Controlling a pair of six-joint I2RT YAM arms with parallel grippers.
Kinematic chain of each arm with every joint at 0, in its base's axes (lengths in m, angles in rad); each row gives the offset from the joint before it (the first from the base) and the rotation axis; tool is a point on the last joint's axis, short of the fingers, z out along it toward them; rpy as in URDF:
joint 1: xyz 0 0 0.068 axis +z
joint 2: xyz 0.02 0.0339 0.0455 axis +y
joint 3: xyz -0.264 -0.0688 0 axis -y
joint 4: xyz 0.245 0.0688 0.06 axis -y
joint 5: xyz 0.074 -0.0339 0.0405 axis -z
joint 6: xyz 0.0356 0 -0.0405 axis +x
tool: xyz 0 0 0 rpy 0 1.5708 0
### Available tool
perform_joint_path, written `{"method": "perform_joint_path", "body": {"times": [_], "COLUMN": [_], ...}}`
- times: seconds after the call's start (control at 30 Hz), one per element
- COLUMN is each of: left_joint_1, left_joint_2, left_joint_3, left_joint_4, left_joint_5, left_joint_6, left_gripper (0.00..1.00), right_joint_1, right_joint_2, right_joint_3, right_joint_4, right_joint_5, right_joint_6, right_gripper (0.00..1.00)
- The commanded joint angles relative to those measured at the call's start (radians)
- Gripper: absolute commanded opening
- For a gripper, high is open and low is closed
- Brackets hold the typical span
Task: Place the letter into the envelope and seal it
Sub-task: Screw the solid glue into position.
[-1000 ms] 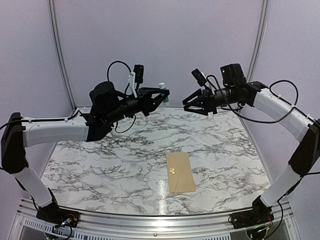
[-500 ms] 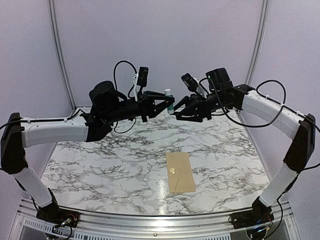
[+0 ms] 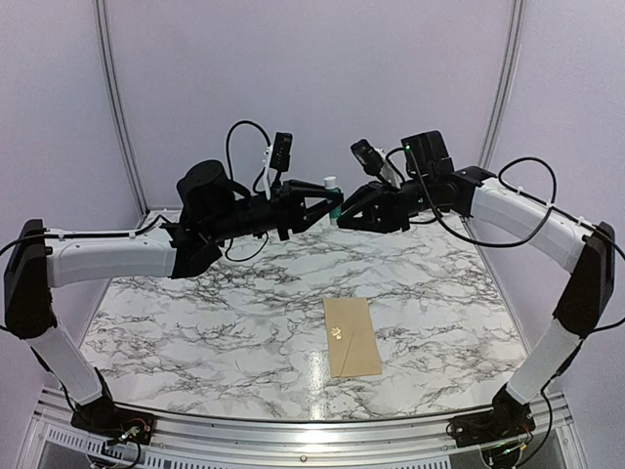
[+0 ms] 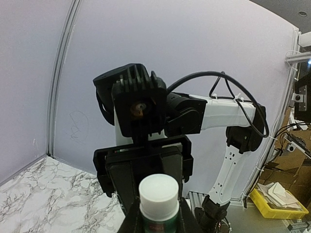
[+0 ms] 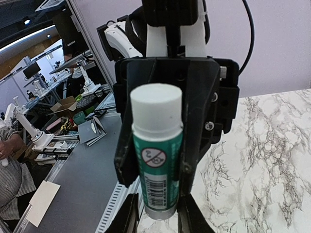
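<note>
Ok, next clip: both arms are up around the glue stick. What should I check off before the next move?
1. Left gripper holds the glue stick upright in the air: ok.
2. Right gripper clamped on the stick: cannot tell; its fingers flank the lower end, contact unclear.
3. Cap off for gluing: not ok, the white cap is on.
4. Envelope flat on the table, clear of both arms: ok.
5. Letter inside the envelope: cannot tell, no sheet in view.
</note>
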Motion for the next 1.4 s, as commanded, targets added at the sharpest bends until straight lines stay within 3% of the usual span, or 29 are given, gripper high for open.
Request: {"method": "perform_joint_path", "body": {"times": [0.0,0.17,0.27,0.4,0.47,0.57,0.7,0.83,0.93,1.07,1.37], "left_joint_1": [0.004,0.002,-0.02,-0.115,-0.149,-0.163,-0.153,-0.097,-0.033,0.009,0.013], "left_joint_2": [-0.004,-0.004,0.004,0.066,0.117,0.156,0.11,0.027,-0.014,-0.039,-0.02], "left_joint_3": [0.018,0.007,-0.016,0.003,0.035,0.071,0.05,-0.016,-0.042,-0.043,0.0], "left_joint_4": [0.034,0.036,0.028,-0.016,-0.016,-0.016,-0.016,-0.017,-0.016,-0.016,-0.015], "left_joint_5": [-0.02,-0.075,-0.299,-0.785,-0.911,-0.978,-0.961,-0.737,-0.452,-0.22,-0.067], "left_joint_6": [0.008,0.02,0.034,0.06,0.057,0.03,0.094,0.129,0.095,0.079,0.056], "left_gripper": [0.0,0.0,0.0,0.0,0.0,0.0,0.0,0.0,0.0,0.0,0.0], "right_joint_1": [0.009,0.008,0.011,0.04,0.041,0.041,0.011,-0.081,-0.138,-0.146,-0.06], "right_joint_2": [-0.004,-0.01,-0.032,-0.062,-0.045,-0.037,-0.073,-0.126,-0.125,-0.096,-0.002], "right_joint_3": [-0.01,-0.017,-0.008,0.023,0.036,0.032,0.003,-0.057,-0.063,-0.056,-0.002], "right_joint_4": [0.04,0.046,0.057,0.026,0.011,0.009,0.001,0.011,-0.023,-0.091,-0.034], "right_joint_5": [-0.013,0.046,0.265,0.847,0.943,0.909,0.726,0.546,0.379,0.186,0.044], "right_joint_6": [0.024,0.037,0.068,0.111,0.133,0.148,0.116,0.033,-0.031,-0.128,-0.074], "right_gripper": [0.22,0.1,0.06,0.03,0.02,0.08,0.28,0.44,0.46,0.47,0.46]}}
